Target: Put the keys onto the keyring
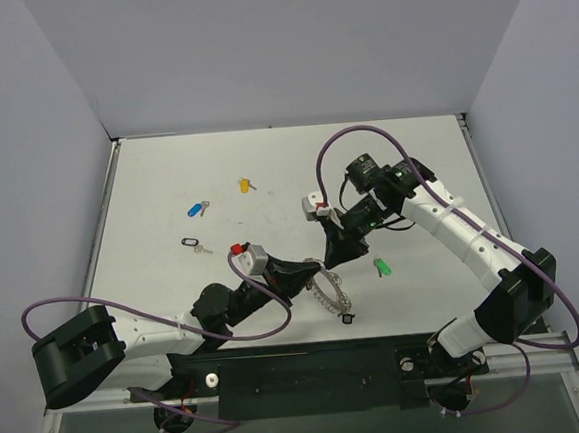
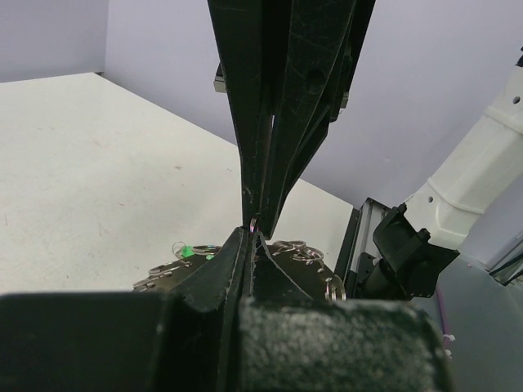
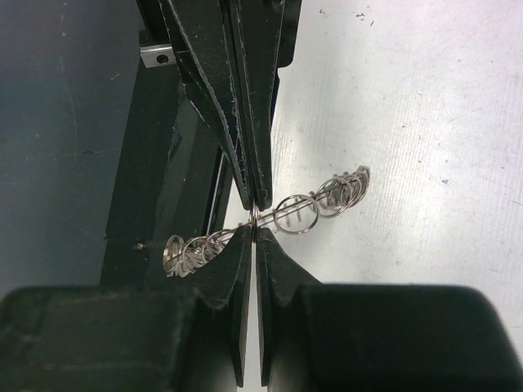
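The left pincer (image 2: 249, 238) and the right pincer (image 3: 255, 233) are both clamped shut, tip to tip, on the rim of the keyring (image 1: 328, 295) near the worktop's (image 1: 416, 166) near edge, while the green key (image 1: 382, 266) lies loose just beside it toward the right edge, nearer the right arm.

Bright, even light from above; soft shadows on the matt white surface (image 1: 147, 188); near foreground blurred in wrist views.

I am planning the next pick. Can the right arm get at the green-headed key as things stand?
Probably yes: the green-headed key lies uncovered on the table beside the right gripper. But that gripper is shut on the keyring and must release first.
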Action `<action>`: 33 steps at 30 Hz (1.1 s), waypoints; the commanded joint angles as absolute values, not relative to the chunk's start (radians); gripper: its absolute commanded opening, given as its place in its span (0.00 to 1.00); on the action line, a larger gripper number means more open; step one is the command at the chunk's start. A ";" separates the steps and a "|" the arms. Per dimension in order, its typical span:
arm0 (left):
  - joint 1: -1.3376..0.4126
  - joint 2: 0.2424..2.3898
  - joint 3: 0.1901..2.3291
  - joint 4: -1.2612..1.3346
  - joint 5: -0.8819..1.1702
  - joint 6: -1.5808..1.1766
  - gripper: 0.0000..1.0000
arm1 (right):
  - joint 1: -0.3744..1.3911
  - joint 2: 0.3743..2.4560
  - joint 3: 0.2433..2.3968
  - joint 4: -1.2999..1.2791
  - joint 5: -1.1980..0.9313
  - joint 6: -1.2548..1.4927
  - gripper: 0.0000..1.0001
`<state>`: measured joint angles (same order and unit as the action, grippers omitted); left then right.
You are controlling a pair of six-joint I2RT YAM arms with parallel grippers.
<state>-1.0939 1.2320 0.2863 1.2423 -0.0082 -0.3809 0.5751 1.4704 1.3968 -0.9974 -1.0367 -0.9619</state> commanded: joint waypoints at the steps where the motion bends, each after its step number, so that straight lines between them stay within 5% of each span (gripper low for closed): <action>1: -1.098 1.204 0.302 1.436 -0.018 -0.379 0.00 | 0.594 1.477 1.382 -1.020 -1.077 -0.973 0.00; 9: -1.098 1.197 0.319 1.312 -0.025 -0.419 0.00 | 0.612 1.482 1.462 -1.078 -0.936 -0.873 0.00; 12: -1.098 1.137 0.340 1.163 -0.009 -0.416 0.32 | 0.644 1.491 1.503 -1.127 -0.818 -0.861 0.00; 14: -1.101 1.076 0.347 1.027 -0.008 -0.397 0.38 | 0.669 1.499 1.526 -1.167 -0.748 -0.851 0.00; 21: -1.172 0.919 0.394 0.620 -0.077 -0.220 0.42 | 0.767 1.511 1.603 -1.239 -0.525 -0.784 0.00; 33: -1.301 1.112 0.529 0.638 -0.313 0.075 0.43 | 0.847 1.578 1.684 -1.301 -0.391 -0.723 0.00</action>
<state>-1.2842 1.0702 0.4747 0.5941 -0.1894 -0.0494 0.8356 1.5688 1.6447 -1.2152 -0.4385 -0.7475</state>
